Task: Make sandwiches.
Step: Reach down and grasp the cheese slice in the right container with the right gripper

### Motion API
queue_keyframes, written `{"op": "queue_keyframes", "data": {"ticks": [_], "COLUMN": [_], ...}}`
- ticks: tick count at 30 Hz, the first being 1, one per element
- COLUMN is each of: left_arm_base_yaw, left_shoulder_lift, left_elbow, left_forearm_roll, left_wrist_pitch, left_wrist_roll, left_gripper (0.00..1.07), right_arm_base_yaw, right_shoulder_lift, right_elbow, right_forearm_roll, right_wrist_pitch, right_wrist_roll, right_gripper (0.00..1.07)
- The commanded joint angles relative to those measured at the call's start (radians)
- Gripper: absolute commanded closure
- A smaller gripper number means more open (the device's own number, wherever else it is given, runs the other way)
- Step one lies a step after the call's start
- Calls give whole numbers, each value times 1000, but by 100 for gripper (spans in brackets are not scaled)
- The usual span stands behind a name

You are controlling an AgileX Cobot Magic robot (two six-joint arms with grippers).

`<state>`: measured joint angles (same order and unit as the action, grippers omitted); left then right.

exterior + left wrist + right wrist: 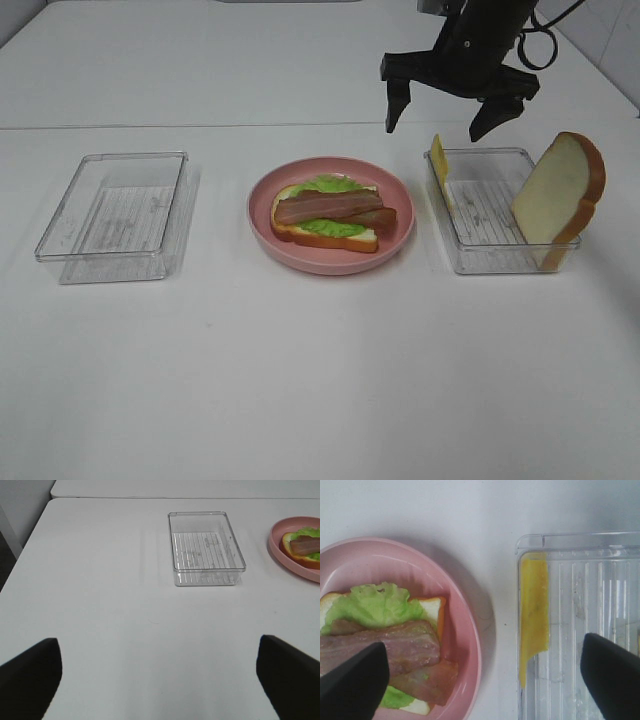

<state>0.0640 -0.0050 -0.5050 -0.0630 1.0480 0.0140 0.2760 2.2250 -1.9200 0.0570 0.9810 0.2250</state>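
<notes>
Pink plate at centre frame carries the open-topped sandwich; at right, a clear tray holds cheese and a leaning bread slice; the right gripper hangs above it at upper right, jaws wide, empty; the left gripper is likewise spread wide, holding nothing.

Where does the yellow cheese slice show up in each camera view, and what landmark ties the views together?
Exterior high: the cheese slice stands on edge against the plate-side wall of the right clear tray, right of centre.
Left wrist: not in it.
Right wrist: the cheese slice lies along the wall of that tray nearest the plate.
Shared landmark: the pink plate, seen in all three views.
</notes>
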Motion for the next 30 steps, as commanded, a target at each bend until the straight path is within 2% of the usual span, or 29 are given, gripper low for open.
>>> {"op": "queue_keyframes", "data": {"ticks": [1, 21, 27, 28, 30], "left_arm_base_yaw": [-3, -3, -3, -3, -3], "left_shoulder_lift": [-18, -18, -18, -18, -18], "left_elbow": [6, 6, 6, 6, 6], "left_forearm_roll": [-1, -1, -1, -1, -1], "left_wrist_pitch": [-14, -14, -14, -14, -14], "left_wrist_roll": [-2, -2, -2, -2, -2], "left_gripper": [9, 9, 9, 9, 9], "right_arm_base_yaw": [-6, -6, -6, -6, -6], "right_shoulder_lift": [21, 104, 104, 104, 104], "right_elbow": [-8, -8, -8, -8, -8], "right_forearm_roll": [-13, -13, -13, -13, -13], "right_wrist_pitch": [-21, -40, -39, -39, -39], "right_wrist_roll": [-7, -7, -5, 1, 1], "right_gripper": [9, 18, 27, 35, 38]}}
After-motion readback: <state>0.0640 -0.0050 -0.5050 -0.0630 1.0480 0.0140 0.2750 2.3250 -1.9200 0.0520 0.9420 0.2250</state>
